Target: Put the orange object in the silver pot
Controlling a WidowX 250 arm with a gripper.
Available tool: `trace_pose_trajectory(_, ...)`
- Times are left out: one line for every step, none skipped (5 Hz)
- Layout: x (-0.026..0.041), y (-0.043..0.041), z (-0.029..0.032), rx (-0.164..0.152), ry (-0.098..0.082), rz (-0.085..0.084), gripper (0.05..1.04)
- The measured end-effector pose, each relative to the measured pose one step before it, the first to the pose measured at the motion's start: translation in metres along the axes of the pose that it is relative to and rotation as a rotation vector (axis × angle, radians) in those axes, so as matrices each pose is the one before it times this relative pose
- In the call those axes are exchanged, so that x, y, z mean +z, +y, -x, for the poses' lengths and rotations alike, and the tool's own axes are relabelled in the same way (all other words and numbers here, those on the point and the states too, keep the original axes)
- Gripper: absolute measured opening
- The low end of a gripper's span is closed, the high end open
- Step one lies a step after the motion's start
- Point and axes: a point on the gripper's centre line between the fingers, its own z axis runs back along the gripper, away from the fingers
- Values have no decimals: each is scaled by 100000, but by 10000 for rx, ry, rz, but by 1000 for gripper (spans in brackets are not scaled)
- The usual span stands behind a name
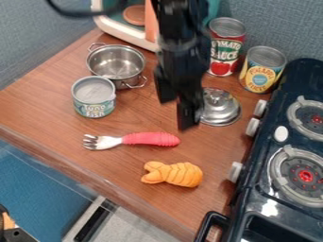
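Orange toy [180, 175] on the wooden counter [47, 106], pink-handled fork [150, 138] near it, silver pot [114, 64] farther back, my jaws hang parted (nothing between them).

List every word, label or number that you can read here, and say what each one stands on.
"TOMATO SAUCE": tall red-and-white can
"Tuna Fish": short can
Yellow can: curved lettering too small to read for certain
No number can be read.
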Motion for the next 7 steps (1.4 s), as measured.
trace_pose_trajectory(-1624, -1661, 1063, -825, 63, 185, 999)
trace_pose_trajectory(-1606, -712, 686, -544, 389, 6, 999)
trace_pose_trajectory(-1383, -994, -314, -624, 152, 144, 1000)
trace_pose_trajectory(-1251, -607, 76, -408, 282, 129, 999)
trace_pose_trajectory(-406, 43, 22, -39, 70, -53, 953)
trace_pose_trajectory(-131, 329, 8, 97, -95, -269, 660)
trace_pose_trajectory(-6, 67, 250, 170, 75, -71, 414)
